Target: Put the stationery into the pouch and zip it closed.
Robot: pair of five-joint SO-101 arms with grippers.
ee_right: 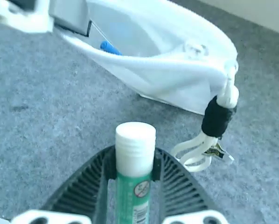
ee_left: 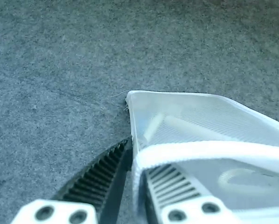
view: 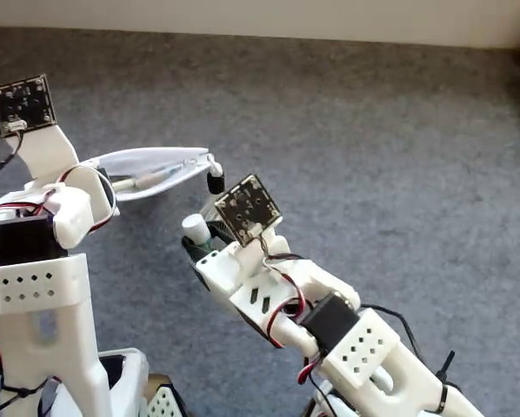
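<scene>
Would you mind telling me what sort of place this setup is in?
Likely a robotics lab or hobby workspace, though little of the room shows. Grey carpet covers the surface, a pale wall runs behind, and a white arm with exposed wiring holds a pouch.

The glue stick [ee_right: 135, 149] has its base cut off.

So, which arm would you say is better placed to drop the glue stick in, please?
Right: the right gripper holds the glue stick facing the open mouth of the pouch, while the left gripper clamps its edge.
</scene>
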